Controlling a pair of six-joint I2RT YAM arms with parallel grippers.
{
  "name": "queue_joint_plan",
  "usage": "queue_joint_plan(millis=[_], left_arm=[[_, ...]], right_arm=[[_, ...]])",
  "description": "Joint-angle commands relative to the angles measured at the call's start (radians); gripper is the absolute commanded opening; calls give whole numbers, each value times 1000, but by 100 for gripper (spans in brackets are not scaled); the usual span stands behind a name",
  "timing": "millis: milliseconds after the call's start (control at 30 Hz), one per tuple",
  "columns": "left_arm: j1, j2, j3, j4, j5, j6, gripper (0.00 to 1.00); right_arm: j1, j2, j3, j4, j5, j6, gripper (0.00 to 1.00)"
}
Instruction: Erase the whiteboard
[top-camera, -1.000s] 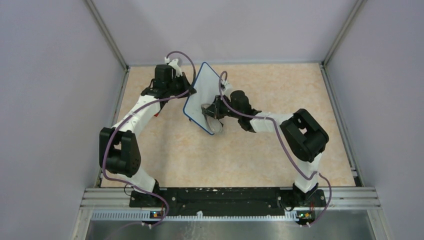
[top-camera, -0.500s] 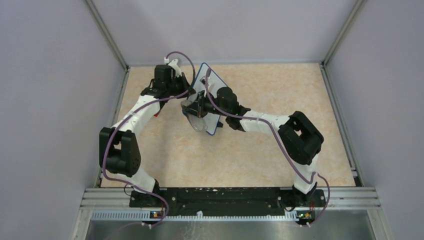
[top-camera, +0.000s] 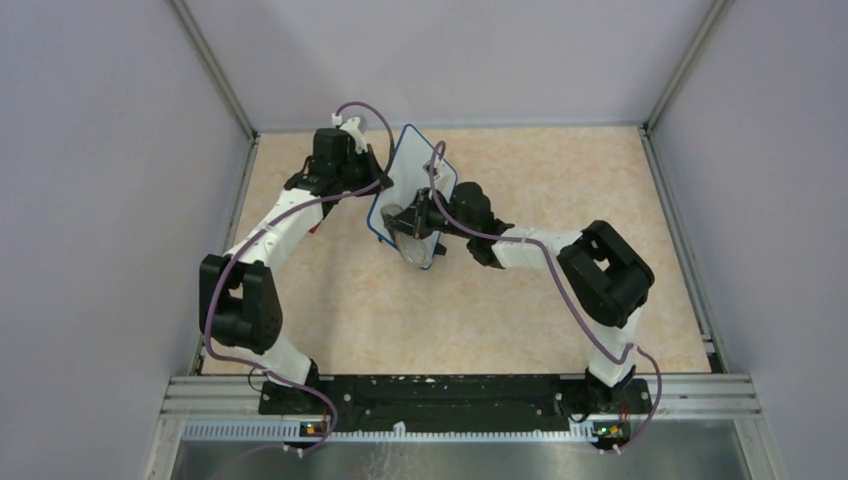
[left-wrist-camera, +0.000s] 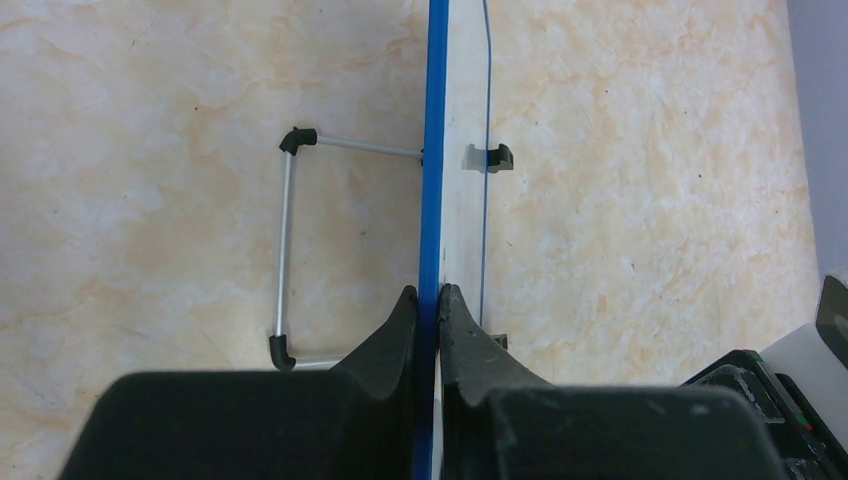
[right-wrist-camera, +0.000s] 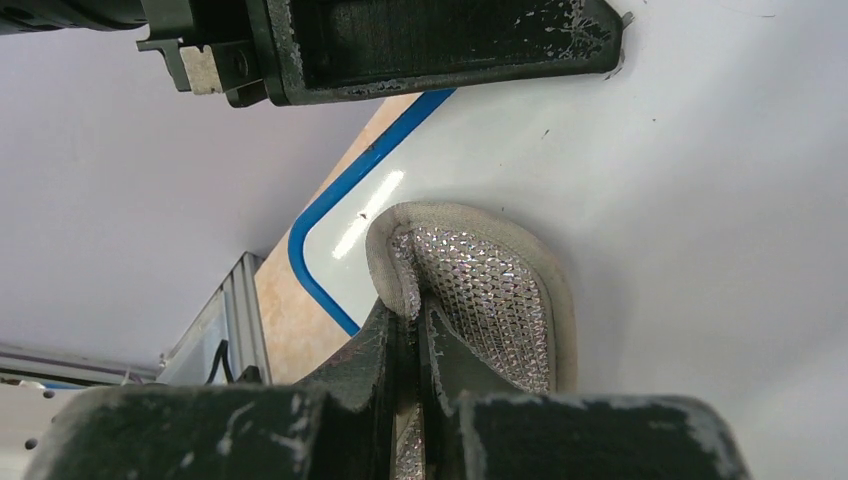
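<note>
- Top external view shows the whiteboard standing on edge, tilted, at the far middle of the surface, between the two arms.
- The left fingers come to the board from its left side, and the right fingers reach its white face from the right.
- In the left wrist view, the left fingers are narrow and pinch the blue frame of the board, one finger on each side of the edge.
- A thin wire stand with black corner pieces sticks out from the back of the board, above the marbled surface. A small black foot sits on the other side.
- In the right wrist view, the right fingers are almost closed and hold a fold of the grey cloth.
- The cloth is pressed flat against the white face, near a rounded blue corner.
- One black finger of the left arm lies across the board at the top of this view and hides that part of the face.
- The face in view is white with a few tiny dark specks.
- I cannot tell whether the lower edge of the board touches the surface.
</note>
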Motion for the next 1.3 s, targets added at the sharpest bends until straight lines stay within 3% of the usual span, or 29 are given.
queue_joint_plan(millis=[0, 267, 467, 633, 767, 967, 1100, 1267], left_arm=[[-56, 13, 53, -172, 15, 1, 0], [-56, -10, -13, -128, 37, 23, 0], [-56, -22, -53, -94, 49, 20, 0], [-56, -36, -55, -92, 39, 27, 0], [-54, -33, -52, -92, 37, 32, 0], [-51, -25, -49, -93, 39, 35, 0], [-48, -20, -49, -96, 40, 36, 0], [-48, -19, -50, -95, 50, 33, 0]], right_arm=[[21, 7, -1, -159, 70, -54, 0], [137, 18, 173, -175, 20, -115, 0], [139, 54, 236, -144, 42, -104, 0], [45, 60, 126, -94, 116, 7, 0], [-61, 66, -34, -12, 114, 122, 0], [-175, 130, -138, 50, 66, 211, 0], [-158, 134, -114, 76, 21, 205, 0], [-47, 53, -43, 24, 17, 86, 0]])
